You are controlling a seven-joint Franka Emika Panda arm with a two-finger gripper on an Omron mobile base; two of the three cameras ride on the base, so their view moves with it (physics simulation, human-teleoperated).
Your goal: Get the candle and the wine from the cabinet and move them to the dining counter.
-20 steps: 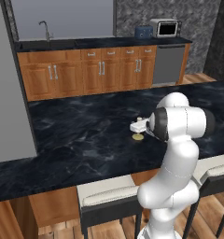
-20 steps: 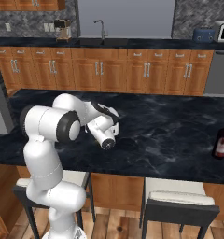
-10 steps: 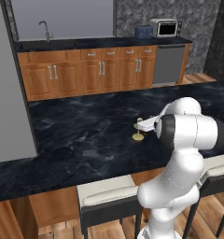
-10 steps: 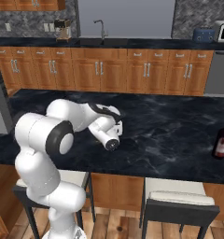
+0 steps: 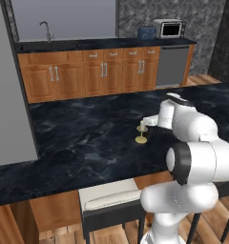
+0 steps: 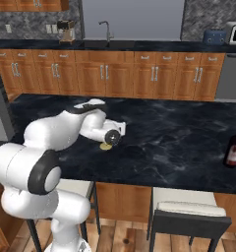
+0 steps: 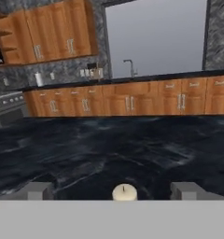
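One candle [image 5: 141, 133] stands upright on the dining counter [image 5: 88, 138], between the spread fingertips of the gripper [image 7: 115, 191], which pinch nothing. One wine [image 6: 234, 146] bottle stands on the same counter, well apart from the candle. Two stools [image 6: 189, 211] sit against the counter's near edge.

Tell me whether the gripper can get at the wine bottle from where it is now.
Probably yes, with a long sideways reach. The open gripper sits around the candle, and the wine stands far along the dining counter near its front edge. Bare stone lies between them; nothing blocks it.
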